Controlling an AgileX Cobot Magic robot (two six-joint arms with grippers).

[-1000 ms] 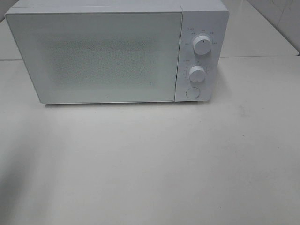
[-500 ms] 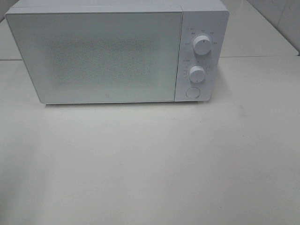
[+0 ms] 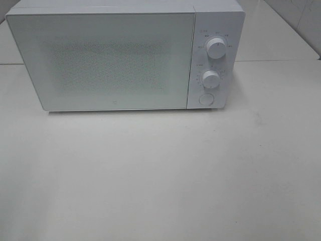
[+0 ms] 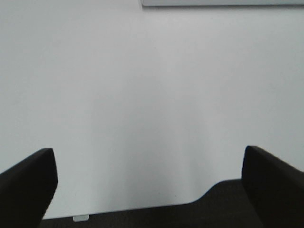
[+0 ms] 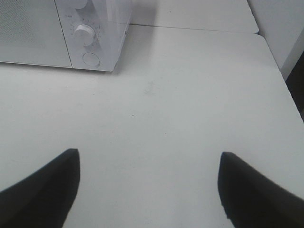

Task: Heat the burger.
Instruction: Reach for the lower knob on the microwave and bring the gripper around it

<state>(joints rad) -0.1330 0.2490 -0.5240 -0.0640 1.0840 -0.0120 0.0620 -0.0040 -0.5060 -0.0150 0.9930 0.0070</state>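
white microwave [image 3: 125, 55] stands at the far side of the counter [image 3: 160, 170], its door [image 3: 100, 75] shut. the burger shows nowhere, perhaps behind that frosted door. left pincer [image 4: 148, 156] and right pincer [image 5: 148, 156] hang released and empty over the near counter, likely clear of the door's swing.

- We see one white table [image 3: 160, 170], matte, filling the whole high view.
- The only thing standing on it is a white microwave [image 3: 115, 55], far side, left of centre, with its door [image 3: 100, 60] shut and facing the near side.
- The control strip is at its right end: upper knob [image 3: 216, 48], lower knob [image 3: 211, 79], round button [image 3: 206, 99] lowest.
- A seam [image 3: 281, 61] runs left-right across the tabletop, meeting the microwave's right side.
- We spot faint scuff marks [image 5: 152, 88] on the surface, right of the microwave and nearer.
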